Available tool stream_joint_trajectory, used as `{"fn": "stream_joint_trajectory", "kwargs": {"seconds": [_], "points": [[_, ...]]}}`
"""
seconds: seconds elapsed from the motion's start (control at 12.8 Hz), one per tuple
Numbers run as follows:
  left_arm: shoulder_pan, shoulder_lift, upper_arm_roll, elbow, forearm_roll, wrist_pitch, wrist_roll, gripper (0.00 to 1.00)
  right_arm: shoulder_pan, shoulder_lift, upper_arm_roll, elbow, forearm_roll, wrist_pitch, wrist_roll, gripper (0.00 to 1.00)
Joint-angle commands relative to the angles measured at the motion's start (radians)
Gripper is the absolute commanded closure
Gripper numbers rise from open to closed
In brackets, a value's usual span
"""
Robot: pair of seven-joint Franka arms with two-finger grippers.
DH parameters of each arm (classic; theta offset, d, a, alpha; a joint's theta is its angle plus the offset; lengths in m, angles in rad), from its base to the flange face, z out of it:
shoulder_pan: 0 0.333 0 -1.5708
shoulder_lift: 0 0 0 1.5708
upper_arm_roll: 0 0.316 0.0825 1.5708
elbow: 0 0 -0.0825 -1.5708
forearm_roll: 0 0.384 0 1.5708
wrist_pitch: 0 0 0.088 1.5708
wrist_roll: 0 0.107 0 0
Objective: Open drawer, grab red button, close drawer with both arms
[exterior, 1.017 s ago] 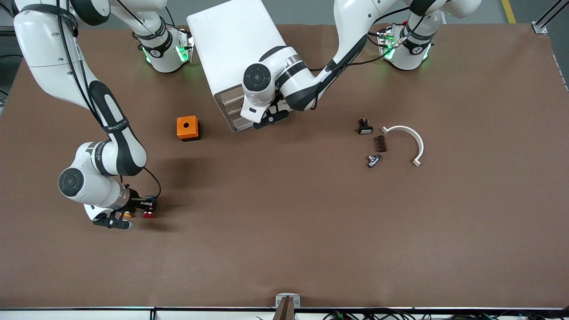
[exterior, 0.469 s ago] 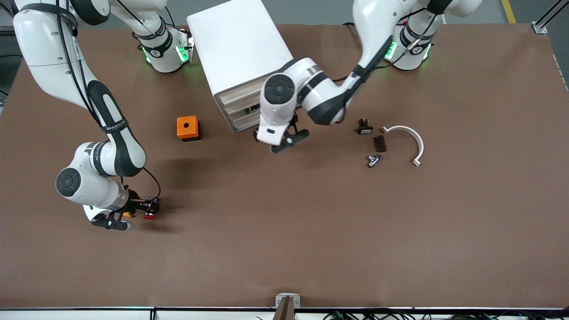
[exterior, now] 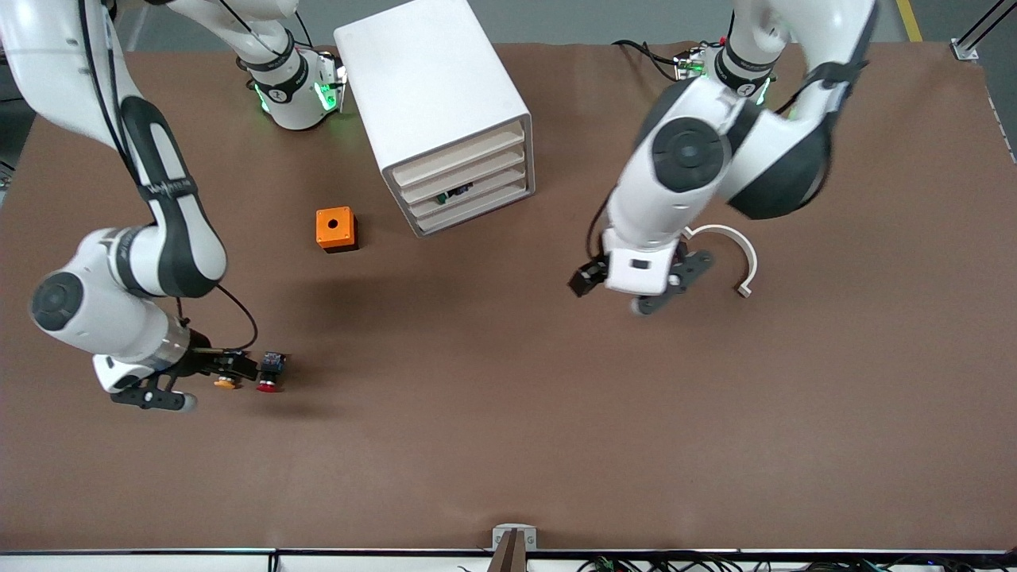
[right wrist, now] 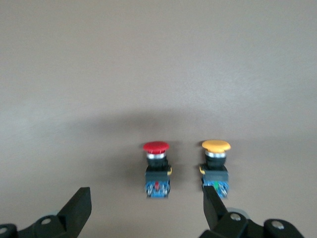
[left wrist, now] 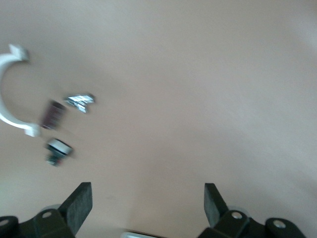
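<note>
Over the desk [exterior: 508, 445] near its right-arm end, the right gripper [right wrist: 143, 210] is rising well clear of it with fingers spread and nothing in them; the red button [right wrist: 157, 168] is lying on the desk between the finger lines, with the orange button [right wrist: 216, 166] just beside it. Judgement: center on the red one's black body before closing, or the orange one gets nudged. Caps are glossy mushroom domes, rears blue. Left gripper [left wrist: 147, 206] is hovering, spread and empty, over the small parts near the white curved bracket [exterior: 735, 248]. All drawers of the smooth boxy cabinet [exterior: 433, 103] are looking shut, second-highest drawer [exterior: 462, 173] included.
</note>
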Motion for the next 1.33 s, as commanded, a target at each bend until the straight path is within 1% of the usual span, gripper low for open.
{"fn": "stream_joint_trajectory", "kwargs": {"seconds": [0.0, 0.39, 0.63, 0.7, 0.78, 0.86, 0.94, 1.02, 1.17, 1.25], "points": [[0.126, -0.091, -0.008, -0.033, 0.014, -0.081, 0.173, 0.01, 0.032, -0.162, -0.019, -0.033, -0.003, -0.08, -0.01, 0.0], [0.352, -0.225, -0.014, -0.039, 0.013, -0.21, 0.599, 0.01, 0.038, -0.369, -0.017, -0.035, -0.007, -0.24, -0.007, 0.0], [0.447, -0.279, -0.014, -0.046, 0.001, -0.239, 0.82, 0.01, 0.037, -0.458, -0.02, -0.019, -0.007, -0.362, -0.013, 0.0], [0.45, -0.305, 0.001, -0.069, -0.003, -0.237, 0.883, 0.01, 0.038, -0.474, -0.02, -0.004, -0.009, -0.415, -0.007, 0.0], [0.434, -0.347, 0.059, -0.107, -0.006, -0.228, 0.935, 0.01, 0.037, -0.486, -0.02, 0.004, -0.009, -0.442, -0.007, 0.0], [0.395, -0.374, 0.114, -0.137, -0.031, -0.225, 0.966, 0.01, 0.032, -0.512, -0.022, 0.004, -0.01, -0.458, -0.007, 0.0], [0.378, -0.404, 0.166, -0.161, -0.047, -0.225, 1.003, 0.01, 0.037, -0.539, -0.045, 0.004, -0.01, -0.478, -0.007, 0.0], [0.371, -0.438, 0.183, -0.198, -0.049, -0.225, 1.037, 0.01, 0.041, -0.547, -0.052, 0.004, -0.024, -0.486, -0.007, 0.0], [0.37, -0.495, 0.177, -0.256, -0.047, -0.224, 1.039, 0.01, 0.043, -0.547, -0.053, 0.004, -0.042, -0.493, -0.005, 0.0], [0.369, -0.501, 0.171, -0.258, -0.046, -0.224, 1.039, 0.01, 0.046, -0.547, -0.051, 0.004, -0.044, -0.506, -0.005, 0.0]]}}
